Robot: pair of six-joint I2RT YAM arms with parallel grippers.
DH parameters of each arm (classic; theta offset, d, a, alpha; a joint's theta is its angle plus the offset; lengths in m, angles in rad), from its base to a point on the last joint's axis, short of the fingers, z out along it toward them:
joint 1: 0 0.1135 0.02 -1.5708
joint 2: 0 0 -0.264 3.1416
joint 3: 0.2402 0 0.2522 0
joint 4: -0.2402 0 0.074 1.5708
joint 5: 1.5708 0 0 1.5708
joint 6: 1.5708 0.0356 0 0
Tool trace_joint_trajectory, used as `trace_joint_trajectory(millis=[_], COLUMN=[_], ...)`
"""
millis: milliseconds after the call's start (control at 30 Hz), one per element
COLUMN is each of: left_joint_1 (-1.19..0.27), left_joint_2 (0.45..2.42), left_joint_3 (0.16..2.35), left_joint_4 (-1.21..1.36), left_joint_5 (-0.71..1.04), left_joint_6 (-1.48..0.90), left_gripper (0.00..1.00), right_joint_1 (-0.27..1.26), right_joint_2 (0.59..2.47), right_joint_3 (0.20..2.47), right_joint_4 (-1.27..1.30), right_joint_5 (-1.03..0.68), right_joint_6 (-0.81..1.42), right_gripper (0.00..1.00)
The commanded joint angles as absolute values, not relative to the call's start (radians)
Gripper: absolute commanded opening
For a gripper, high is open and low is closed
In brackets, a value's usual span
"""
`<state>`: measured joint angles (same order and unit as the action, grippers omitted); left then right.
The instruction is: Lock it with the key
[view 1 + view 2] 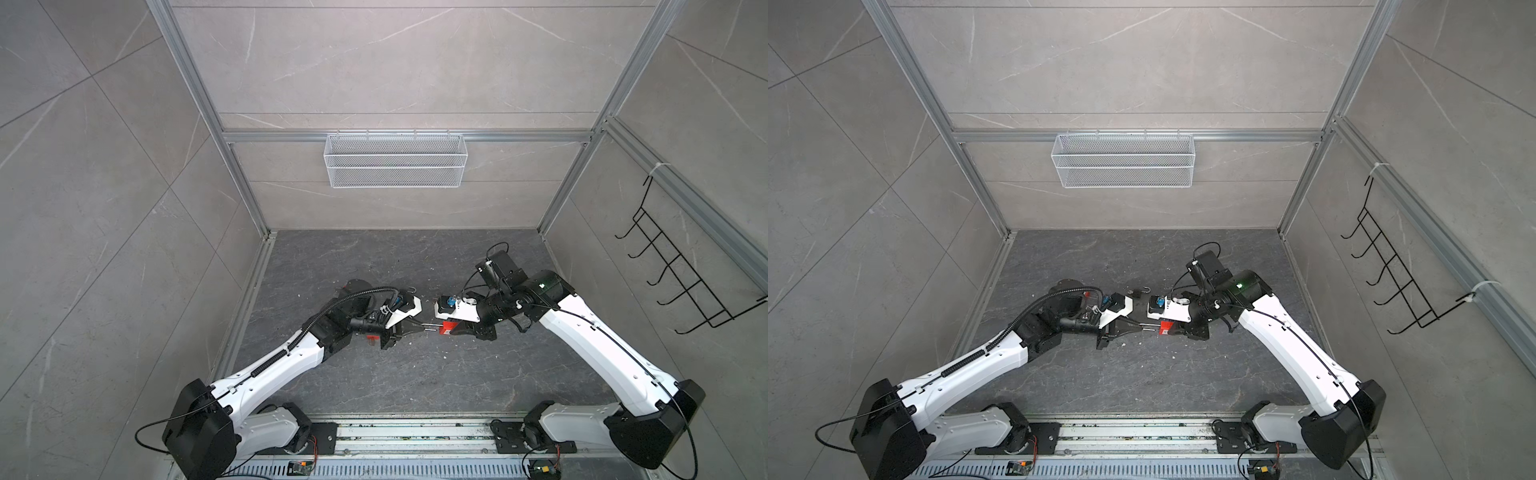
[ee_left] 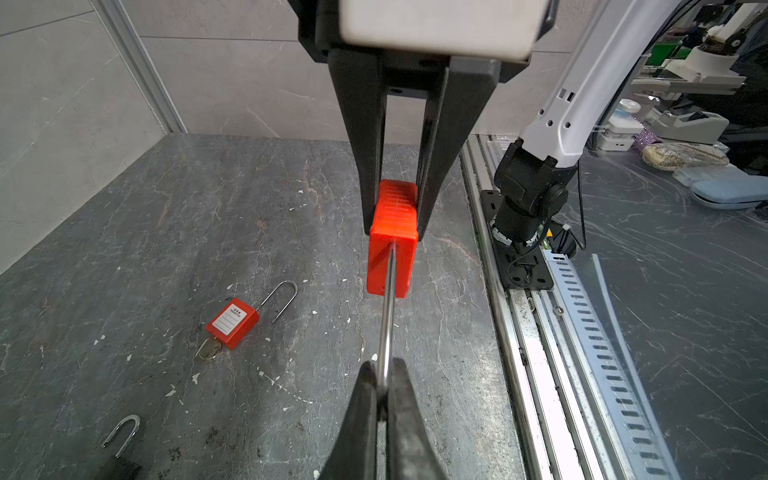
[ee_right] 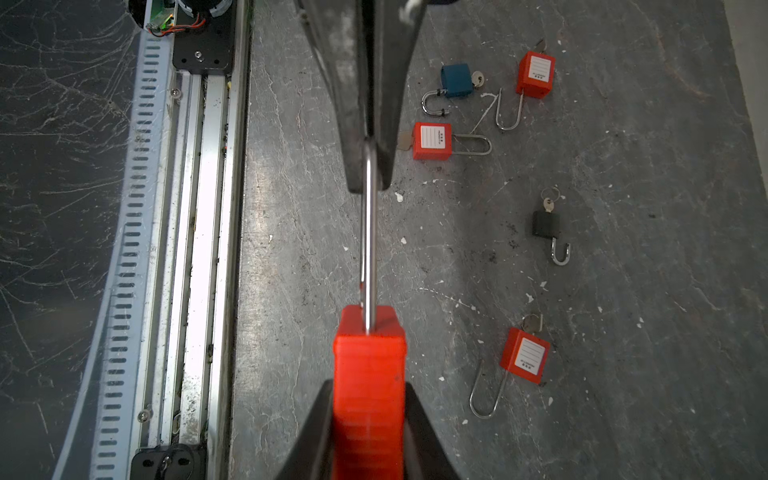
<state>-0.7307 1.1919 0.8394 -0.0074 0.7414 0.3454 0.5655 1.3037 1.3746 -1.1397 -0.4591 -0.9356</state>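
A red padlock [image 3: 369, 353] hangs above the dark table [image 1: 415, 374], held between both arms. My right gripper [image 3: 369, 395] is shut on its red body [image 2: 392, 249]. The long steel shackle [image 3: 368, 249] sticks straight out toward my left gripper [image 2: 384, 370], which is shut on the shackle's bent end. In both top views the two grippers meet at mid-table, the left gripper [image 1: 424, 328] tip to tip with the right gripper [image 1: 455, 329] and the padlock [image 1: 1167, 327] between them. The key of this padlock is hidden.
Several other padlocks lie open on the table with keys in them: red ones [image 3: 432, 141] [image 3: 536, 75] [image 3: 525, 355], a blue one [image 3: 456, 81], a black one [image 3: 546, 224]. A metal rail [image 3: 199, 249] runs along the front edge. A wire basket [image 1: 395, 160] hangs on the back wall.
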Motion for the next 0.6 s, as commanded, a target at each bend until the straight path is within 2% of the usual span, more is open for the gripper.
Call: trace_joint_trajectory(millis=[0, 267, 367, 567], left_joint_1=[-0.738, -0.762, -0.766, -0.813], left_joint_2=[1.201, 1.211, 1.209, 1.167], left_joint_3=[0.877, 0.862, 0.866, 0.84], left_joint_4=[0.003, 0.051, 0.054, 0.055], left_joint_5=[0.79, 0.816, 0.819, 0.708], left_joint_6=[0.309, 0.254, 0.251, 0.385], left_gripper=[0.0, 0.0, 0.0, 0.0], right_joint_1=[0.583, 0.603, 0.614, 0.615], right_joint_2=[1.303, 1.246, 1.233, 1.281], right_joint_3=[1.395, 1.329, 1.314, 1.365], right_joint_4=[-1.083, -0.954, -0.93, -1.008], right_joint_5=[-0.48, -0.587, -0.577, -0.661], right_joint_6=[-0.918, -0.942, -0.956, -0.93], right_gripper=[0.15, 0.14, 0.13, 0.15])
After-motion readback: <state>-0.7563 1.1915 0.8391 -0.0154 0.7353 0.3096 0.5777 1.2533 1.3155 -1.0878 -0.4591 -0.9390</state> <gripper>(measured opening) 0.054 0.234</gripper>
